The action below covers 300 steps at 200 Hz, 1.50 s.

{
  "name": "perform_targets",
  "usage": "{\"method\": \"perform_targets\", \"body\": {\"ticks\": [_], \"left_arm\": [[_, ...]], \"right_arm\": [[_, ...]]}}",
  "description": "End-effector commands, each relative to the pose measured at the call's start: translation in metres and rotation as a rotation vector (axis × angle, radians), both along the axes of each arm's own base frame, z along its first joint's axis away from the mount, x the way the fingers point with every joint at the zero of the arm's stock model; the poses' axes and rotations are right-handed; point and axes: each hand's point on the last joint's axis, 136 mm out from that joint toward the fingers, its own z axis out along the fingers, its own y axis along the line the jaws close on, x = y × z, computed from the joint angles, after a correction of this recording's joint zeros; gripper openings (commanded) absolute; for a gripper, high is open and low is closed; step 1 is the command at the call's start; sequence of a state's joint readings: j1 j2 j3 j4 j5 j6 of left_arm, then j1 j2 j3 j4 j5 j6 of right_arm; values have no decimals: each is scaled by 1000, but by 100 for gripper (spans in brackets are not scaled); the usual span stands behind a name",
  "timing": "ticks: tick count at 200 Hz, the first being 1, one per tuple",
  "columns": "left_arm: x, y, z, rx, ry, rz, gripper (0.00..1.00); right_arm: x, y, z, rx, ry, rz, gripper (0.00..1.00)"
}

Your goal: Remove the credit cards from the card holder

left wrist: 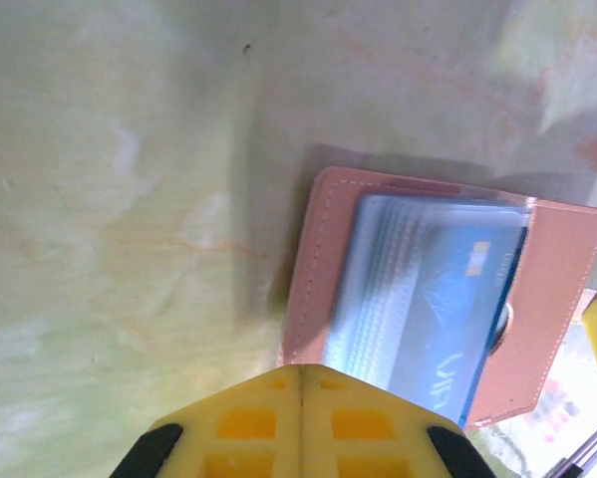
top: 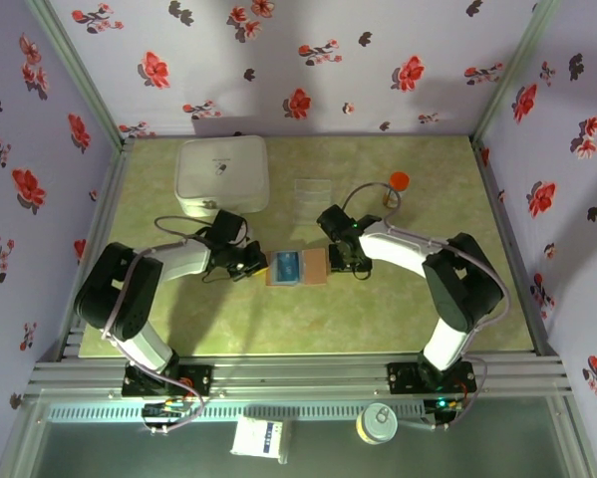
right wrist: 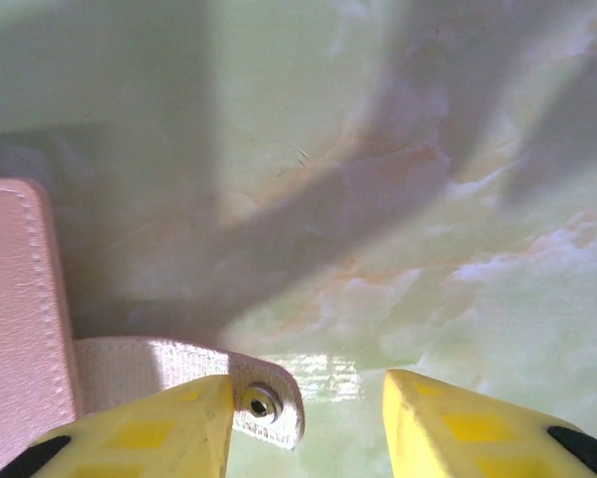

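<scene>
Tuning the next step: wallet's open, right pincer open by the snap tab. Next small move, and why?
Probably shift the right pincer off the snap tab toward the blue card to pinch its edge. The wallet lies open, the card sits in its sleeve, the right pincer is open and empty, and the shut left pincer at the opposite edge could steady the wallet.

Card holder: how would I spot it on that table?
On the green table, look at the middle, nearer than the white box. The card holder lies open there: small, flat, tan, with a blue card showing, unlike the clear tray behind it.
</scene>
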<state>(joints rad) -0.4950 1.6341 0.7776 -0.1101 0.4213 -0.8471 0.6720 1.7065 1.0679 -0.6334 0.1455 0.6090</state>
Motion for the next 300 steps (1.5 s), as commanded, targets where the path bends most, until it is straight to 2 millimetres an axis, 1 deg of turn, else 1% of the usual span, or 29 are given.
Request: {"method": "perform_targets", "body": {"ticks": [1,21,42,71,88,111,129,141,152,168,182,196,206,222,233,250,259,275,290,300], "left_arm": [[7,-2,22,-3,-30,4,0],[9,-5,33,-14,-43,-7,0],[10,-11,40,-29,-55,-23,0],[9,-24,36,-39,-41,-60,0],[6,-32,33,-42,-33,-82,1],[3,-39,30,-39,-29,-109,2],[1,-43,26,-43,-15,-120,1],[1,-45,24,-49,-11,-126,1],[0,-44,20,-43,-4,-131,1],[-2,-42,12,-23,9,-139,1],[-4,-39,5,-4,24,-146,1],[-7,-37,-2,14,38,-149,1],[-8,-35,-5,27,43,-150,1],[-8,-33,-7,39,45,-148,1],[-7,-32,-8,43,46,-146,1],[-8,-32,-11,48,54,-146,1],[-9,-32,-13,49,57,-147,1],[-10,-30,-15,54,62,-143,1],[-11,-29,-15,56,63,-138,1],[-12,-29,-15,56,64,-136,1]], "right_arm": [[2,5,28,46,-25,-9,47],[4,11,42,69,-39,-1,48],[6,21,56,117,-53,6,49],[9,40,71,191,-73,17,49],[10,59,75,271,-67,30,49],[6,89,72,395,-26,54,47],[3,113,65,490,18,63,42],[2,125,59,543,43,62,39],[2,133,54,572,55,56,38],[1,138,44,592,80,40,36],[0,141,42,606,84,39,36],[0,141,44,597,77,41,35],[2,136,45,565,64,41,36],[2,133,53,541,48,63,36],[0,138,59,565,57,84,36],[-6,155,61,618,94,122,36],[-9,161,58,613,107,132,36],[-14,164,49,580,124,125,36],[-17,163,38,548,136,111,36],[-18,157,31,502,133,99,38]]}}
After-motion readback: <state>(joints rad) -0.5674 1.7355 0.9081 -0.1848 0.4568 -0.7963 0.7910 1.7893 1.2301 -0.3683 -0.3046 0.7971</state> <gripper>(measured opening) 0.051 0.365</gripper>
